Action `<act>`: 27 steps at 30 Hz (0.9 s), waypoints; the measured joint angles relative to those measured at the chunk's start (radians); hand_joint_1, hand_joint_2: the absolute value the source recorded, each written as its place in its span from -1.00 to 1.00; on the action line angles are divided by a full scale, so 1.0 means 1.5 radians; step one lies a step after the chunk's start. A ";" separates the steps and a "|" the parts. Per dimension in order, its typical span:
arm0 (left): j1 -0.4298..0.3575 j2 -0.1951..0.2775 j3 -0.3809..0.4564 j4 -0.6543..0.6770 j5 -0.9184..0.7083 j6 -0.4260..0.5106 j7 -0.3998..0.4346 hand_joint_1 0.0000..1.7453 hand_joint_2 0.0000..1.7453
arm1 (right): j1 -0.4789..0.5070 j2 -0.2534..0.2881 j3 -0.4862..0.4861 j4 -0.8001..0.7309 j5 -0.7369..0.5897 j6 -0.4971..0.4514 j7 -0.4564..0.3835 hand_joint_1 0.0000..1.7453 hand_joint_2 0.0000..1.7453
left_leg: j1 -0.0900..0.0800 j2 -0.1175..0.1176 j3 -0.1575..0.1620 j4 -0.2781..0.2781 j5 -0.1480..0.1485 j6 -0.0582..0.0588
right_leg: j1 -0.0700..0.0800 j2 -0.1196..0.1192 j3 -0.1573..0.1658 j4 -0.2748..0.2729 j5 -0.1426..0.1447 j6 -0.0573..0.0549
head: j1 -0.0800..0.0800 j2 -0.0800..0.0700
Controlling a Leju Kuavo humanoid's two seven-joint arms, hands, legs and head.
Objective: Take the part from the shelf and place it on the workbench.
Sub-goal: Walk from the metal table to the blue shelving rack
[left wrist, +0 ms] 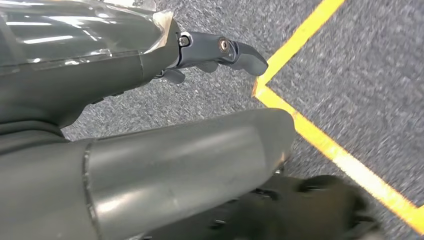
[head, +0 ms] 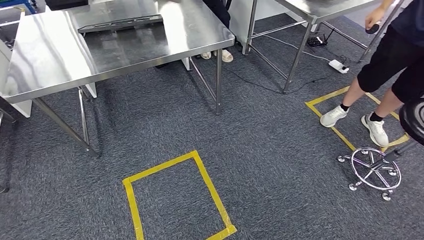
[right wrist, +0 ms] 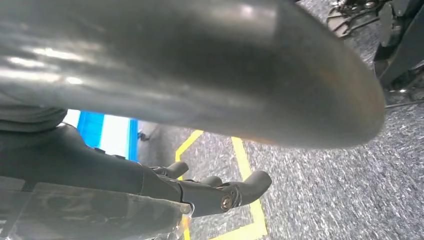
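We see the steel counter (head: pixel 115 47) ahead carrying the flat dark part (head: pixel 121 23) on its far side, well apart from both hands. Our left hand (left wrist: pixel 200 52) hangs over carpet beside yellow floor tape (left wrist: pixel 320 140), fingers loosely apart, holding nothing; our right hand (right wrist: pixel 210 187) likewise.

Two steel surfaces stand on a carpeted floor.
A flat tray (head: pixel 121 23) lies on the left surface (head: pixel 60 60); a second surface (head: pixel 320 7) stands to its right. A taped floor square (head: pixel 175 197) lies before them; a person (head: pixel 385 65) stands right, with a wheeled stool (head: pixel 375 170) beside.
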 joint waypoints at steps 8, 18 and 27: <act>0.002 0.001 0.006 0.001 0.015 -0.001 0.006 -1.00 -1.00 | -0.001 -0.003 0.002 0.002 0.013 0.010 -0.013 -1.00 -1.00 | -0.003 -0.046 0.072 -0.177 0.093 0.018 | 0.003 0.064 -0.019 0.009 0.001 0.018 | 0.001 0.000; 0.006 -0.004 0.018 0.001 0.033 0.003 0.008 -1.00 -1.00 | -0.002 -0.010 0.016 0.003 0.034 0.017 -0.014 -1.00 -1.00 | -0.001 0.047 0.077 -0.185 0.095 0.030 | -0.007 -0.036 -0.063 0.106 -0.038 0.047 | 0.008 0.000; 0.006 -0.008 0.034 0.002 0.042 0.009 0.010 -1.00 -1.00 | -0.005 -0.012 0.032 0.004 0.043 0.017 -0.016 -1.00 -1.00 | 0.000 0.023 0.068 -0.119 0.035 -0.001 | -0.012 -0.030 -0.012 0.008 0.003 0.009 | 0.002 0.000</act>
